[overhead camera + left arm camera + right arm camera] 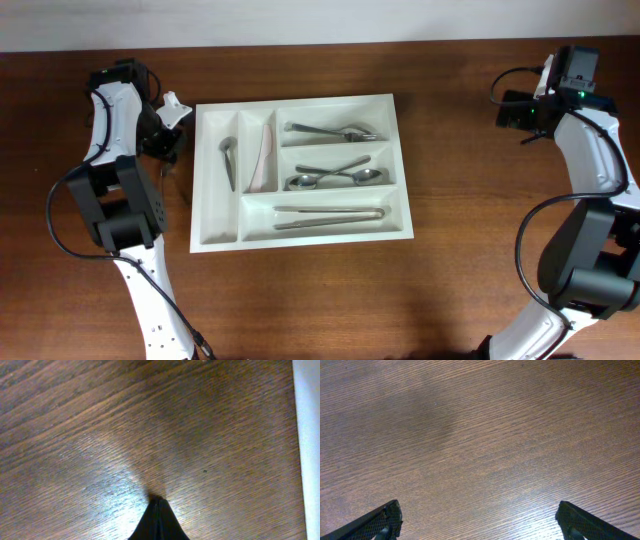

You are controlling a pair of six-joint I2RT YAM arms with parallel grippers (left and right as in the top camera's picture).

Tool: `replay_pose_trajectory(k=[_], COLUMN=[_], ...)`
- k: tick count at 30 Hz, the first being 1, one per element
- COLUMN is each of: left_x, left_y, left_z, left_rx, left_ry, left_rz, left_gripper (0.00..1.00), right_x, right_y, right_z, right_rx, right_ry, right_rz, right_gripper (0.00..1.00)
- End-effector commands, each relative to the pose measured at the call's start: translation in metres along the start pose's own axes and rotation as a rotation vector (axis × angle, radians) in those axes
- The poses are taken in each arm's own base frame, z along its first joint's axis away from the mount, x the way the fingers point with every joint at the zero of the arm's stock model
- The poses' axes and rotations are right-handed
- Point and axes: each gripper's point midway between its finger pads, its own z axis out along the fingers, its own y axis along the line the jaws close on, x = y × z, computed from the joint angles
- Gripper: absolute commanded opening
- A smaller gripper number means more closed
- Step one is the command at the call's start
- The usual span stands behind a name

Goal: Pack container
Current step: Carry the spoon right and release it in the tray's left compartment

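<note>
The container (300, 101), a big white cutlery tray, lies in the middle of the wooden table. Its narrow left slots hold a small spoon (228, 160) and a pinkish utensil (264, 155). The wide slots hold forks (330, 130), spoons (335, 177) and long thin utensils (330, 215). My left gripper (167, 148) hangs just left of the tray, shut with nothing in it; in the left wrist view its closed tips (158, 502) point at bare wood, with the tray's edge (307, 435) at the right. My right gripper (510, 108) is far to the right, open (477, 522) over bare wood.
Dark wooden table (480, 220) all round the tray. Both arms' bases and cables stand at the front left (140, 260) and front right (590, 270). A pale wall runs along the table's far edge.
</note>
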Motion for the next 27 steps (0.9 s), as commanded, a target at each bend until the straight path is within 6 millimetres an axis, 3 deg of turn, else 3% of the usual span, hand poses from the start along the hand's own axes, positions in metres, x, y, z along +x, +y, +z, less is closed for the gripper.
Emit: replay_pose_trajectory(k=[1,14,21,27], left_x=[0.004,-0.028,-0.056,-0.077], left_y=[0.003,0.014,-0.013,-0.048], left_z=[0.005,-0.064,-0.094,-0.094], left_rx=[0.008,-0.064,0.049,0.076], left_ry=[0.015,-0.148,-0.29,-0.29], left_rz=[-0.054,-0.137,-0.187,-0.194], left_gripper=[0.02,0.02,0.02,0.02], right_x=[-0.006,-0.006,-0.006,-0.006], right_y=[-0.002,-0.002,-0.002,-0.002], right_z=[-0.002,-0.002,-0.002,-0.002], right_rx=[0.015,0.015,0.015,0.015], right_ry=[-0.013,-0.013,-0.013,-0.013], right_rz=[0.001,0.001,0.001,0.001], right_gripper=[0.99,0.99,0.99,0.99])
